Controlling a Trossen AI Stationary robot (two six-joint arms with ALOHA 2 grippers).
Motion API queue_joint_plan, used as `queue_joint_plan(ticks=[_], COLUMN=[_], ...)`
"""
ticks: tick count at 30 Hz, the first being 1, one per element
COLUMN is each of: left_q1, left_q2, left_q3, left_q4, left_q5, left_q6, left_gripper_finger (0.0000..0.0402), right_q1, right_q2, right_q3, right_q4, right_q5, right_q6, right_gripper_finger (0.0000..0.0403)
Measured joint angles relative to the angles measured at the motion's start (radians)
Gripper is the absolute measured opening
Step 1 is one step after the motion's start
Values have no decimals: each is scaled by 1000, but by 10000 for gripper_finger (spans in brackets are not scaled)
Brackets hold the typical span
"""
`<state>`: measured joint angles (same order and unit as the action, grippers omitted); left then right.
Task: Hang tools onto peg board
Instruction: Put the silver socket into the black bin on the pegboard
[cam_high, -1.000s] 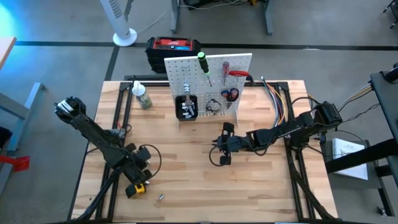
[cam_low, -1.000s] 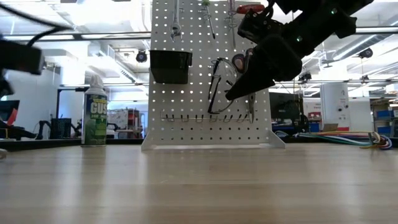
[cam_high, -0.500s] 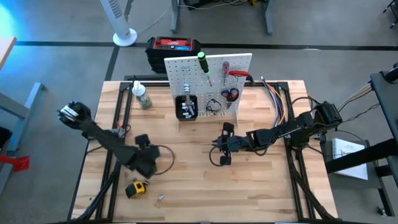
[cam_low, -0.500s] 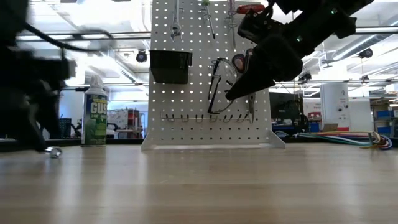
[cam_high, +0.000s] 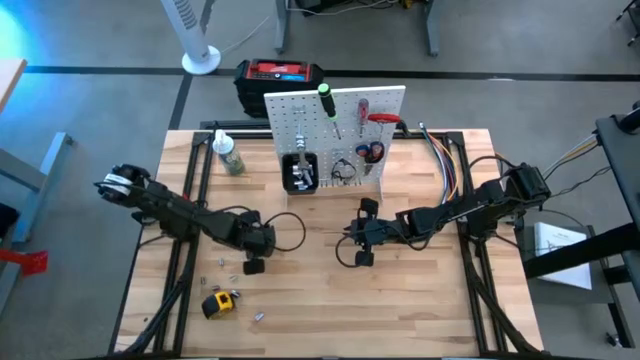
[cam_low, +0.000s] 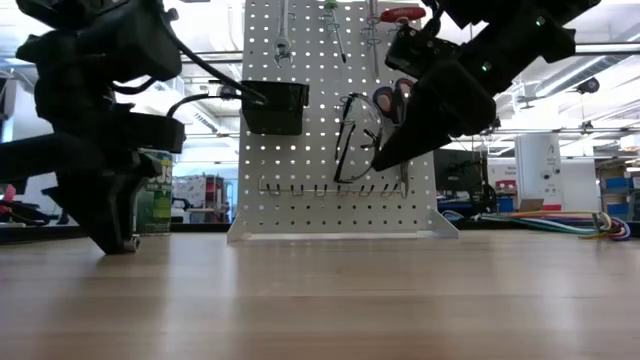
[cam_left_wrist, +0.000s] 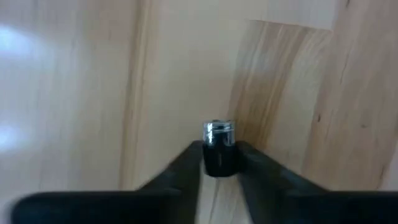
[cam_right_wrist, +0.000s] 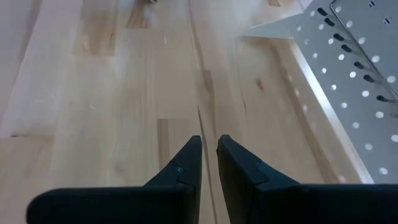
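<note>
Left end effector (cam_left_wrist: 219, 163) — clenched on a small black, silver-capped bit (cam_left_wrist: 217, 148), low over the pale wooden counter (cam_high: 300, 300), likely bound for the white perforated peg board (cam_high: 335, 125). Right end effector (cam_right_wrist: 209, 155) — closed, empty, waiting nearby.

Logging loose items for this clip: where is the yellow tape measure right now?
In the high view the yellow tape measure lies on the table's front-left part, nearer the front edge than the left hand, not on the peg board.
</note>
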<state>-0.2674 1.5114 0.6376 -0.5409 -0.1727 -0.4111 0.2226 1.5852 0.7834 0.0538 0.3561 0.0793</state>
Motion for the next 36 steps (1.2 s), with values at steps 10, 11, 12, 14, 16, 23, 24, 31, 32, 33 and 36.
queue_joint_plan(ticks=[10,11,12,14,16,23,24,31,32,33,36], left_q1=[-2,-9,-17,-37,-56,-75,-73,5,22,37,78], left_q2=[-1,-6,-11,-23,-59,-158,-163,-156,-152,-147,-142], left_q3=[8,17,34,69,122,331,362,519,534,549,608], left_q4=[24,15,-4,-28,-36,-176,-210,-250,-250,-254,-264], left_q5=[-15,-17,-23,-46,-92,-311,-346,-449,-449,-448,-457], left_q6=[-54,-70,-81,-98,-118,-176,-174,-64,-51,-39,-7], left_gripper_finger=[48,47,47,47,47,49,49,52,52,52,53], right_q1=[0,0,0,0,0,8,11,18,18,18,18], right_q2=[0,0,0,0,0,0,0,0,0,0,0], right_q3=[0,0,0,-1,-1,-1,-1,-1,-1,-1,-1], right_q4=[2,2,2,2,2,2,2,2,2,2,1], right_q5=[0,0,0,0,0,0,0,1,1,1,1], right_q6=[13,14,14,14,16,44,45,46,46,45,50], right_gripper_finger=[37,37,37,37,37,37,37,37,37,37,37])
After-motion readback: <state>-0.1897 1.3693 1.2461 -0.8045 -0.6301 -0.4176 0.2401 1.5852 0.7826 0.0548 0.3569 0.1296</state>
